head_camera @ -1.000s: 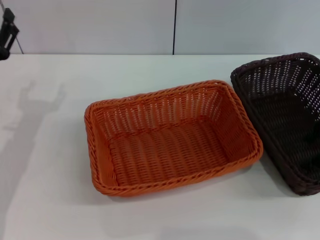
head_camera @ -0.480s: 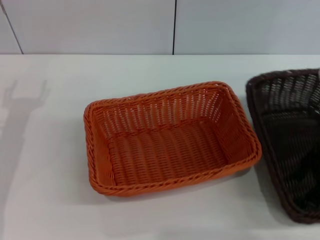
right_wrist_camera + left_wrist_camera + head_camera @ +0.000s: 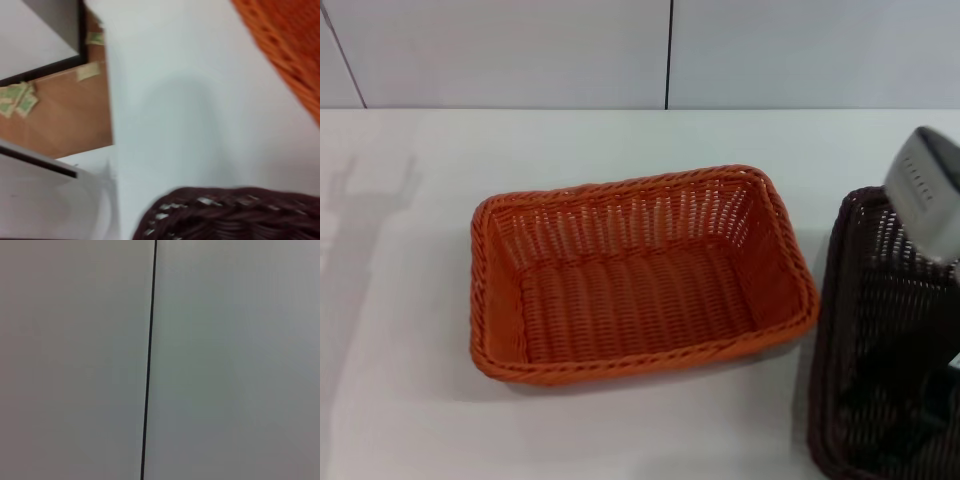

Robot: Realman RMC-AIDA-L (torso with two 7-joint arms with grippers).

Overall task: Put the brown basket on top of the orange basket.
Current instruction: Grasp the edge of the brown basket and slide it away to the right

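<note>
The brown basket (image 3: 885, 340) has swung round a little, still lying low at the table's (image 3: 410, 300) right edge, with its lower end running out of the head view near the front right corner. Compared with a moment ago it has also pulled a little away from the orange basket, so a strip of bare table shows between the two and they do not touch. A grey part of the right arm (image 3: 928, 195) has come into the head view above the brown basket's upper rim, where no arm showed before; the right gripper is low, but the fingers themselves are hidden, so I cannot tell how far open they are or whether they truly clamp the wicker. The right wrist view shows the dark braided rim close under the camera and a corner of orange weave beyond. The orange basket sits flat near the middle of the table, slightly shifted leftward in the view. The left arm is out of sight, its camera facing a plain wall. The carry across has not begun; stacking is not yet done.
</note>
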